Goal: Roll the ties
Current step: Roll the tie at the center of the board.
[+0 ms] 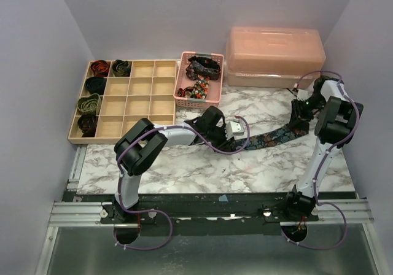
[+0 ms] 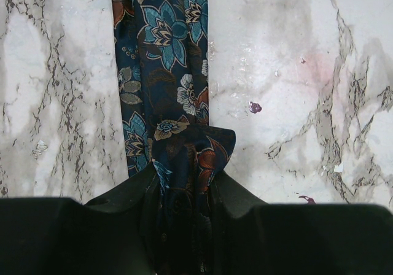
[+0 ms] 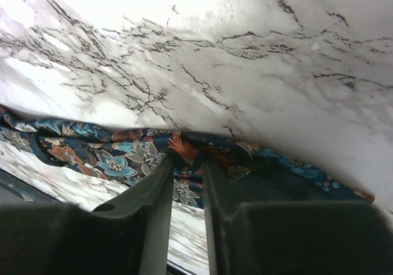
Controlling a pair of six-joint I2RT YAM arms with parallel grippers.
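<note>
A navy tie (image 1: pixel 270 137) with teal and orange flowers lies stretched across the marble table between my two grippers. My left gripper (image 1: pixel 236 143) is shut on its folded near end; in the left wrist view the fold (image 2: pixel 193 155) bulges out between the jaws (image 2: pixel 184 186) and the rest of the tie (image 2: pixel 166 60) runs away flat. My right gripper (image 1: pixel 299 123) is closing on the far end: in the right wrist view the fabric (image 3: pixel 104 152) puckers where the fingertips (image 3: pixel 187 164) are about to pinch its edge. Rolled ties (image 1: pixel 92 103) sit in the left column of a wooden tray.
The wooden compartment tray (image 1: pixel 141 106) stands at the back left. A pink mesh basket (image 1: pixel 182 78) holding more ties is beside it. A translucent pink lidded box (image 1: pixel 274 57) stands at the back right. Purple walls close in both sides.
</note>
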